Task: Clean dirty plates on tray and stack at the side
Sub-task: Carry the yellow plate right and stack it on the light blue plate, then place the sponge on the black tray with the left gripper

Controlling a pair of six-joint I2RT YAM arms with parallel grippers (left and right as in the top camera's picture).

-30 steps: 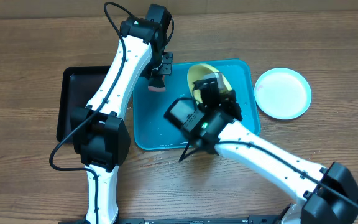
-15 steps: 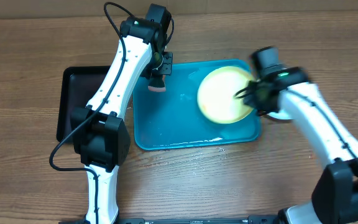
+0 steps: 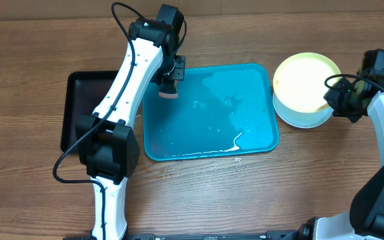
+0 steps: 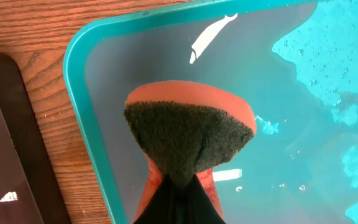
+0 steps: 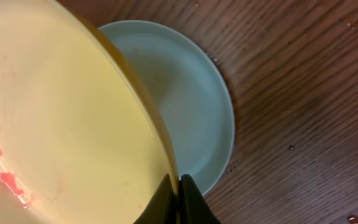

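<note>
Black right gripper (image 5: 179, 183), clamped on rim of round yellow-green plastic plate (image 5: 61, 124).
Plate tilts over a pale teal round plate (image 5: 191, 106) on the wooden table (image 3: 245, 200), beside the wet turquoise rectangular tray (image 3: 179, 143), apparently for stacking; red smear (image 5: 8, 180) shows. Left gripper (image 4: 176, 196) pinches an orange, dark-faced sponge (image 4: 188, 130) over the tray's corner, holding it still.

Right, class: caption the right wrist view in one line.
Right gripper pinches the yellow plate by its rim, tilted above the pale plate on the wooden table.

The wooden table (image 3: 32, 60) carries a black tray (image 3: 79, 100), the turquoise tray (image 3: 199, 127) and a pale plate (image 3: 302, 121).
</note>
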